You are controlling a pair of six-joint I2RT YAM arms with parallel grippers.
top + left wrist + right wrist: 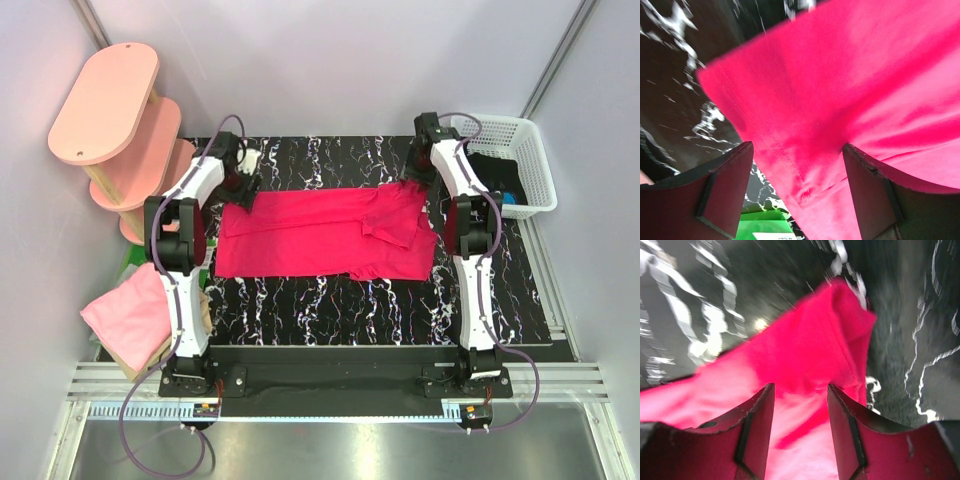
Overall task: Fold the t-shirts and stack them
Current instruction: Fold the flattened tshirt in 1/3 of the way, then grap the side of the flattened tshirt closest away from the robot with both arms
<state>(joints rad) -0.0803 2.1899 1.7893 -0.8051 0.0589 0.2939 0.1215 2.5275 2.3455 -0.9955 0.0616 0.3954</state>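
Overhead, shirt on the table: vivid crimson-pink cloth t-shirt (320,235) lies spread at the middle of the black, white-veined marble-pattern table (330,310), long axis left to right, its right end doubled over.
Overhead, arms: left gripper (238,188) sits at the shirt corner toward the table's far left. Right gripper (418,180) sits at the corner toward the far right. Each arm is nearest its own corner.
Overhead, room: marbled surface shows between the shirt and the table's near edge, probably enough to fold the far hem forward. A folded light pink t-shirt (125,310) lies off the table's near left corner.
Left wrist, tool: jaws wide apart, stitched hem passing between them above the table, no pinch visible.
Right wrist, tool: jaws about half apart with bunched crimson cloth in the gap. The view is blurred, so I cannot tell whether the cloth is gripped.
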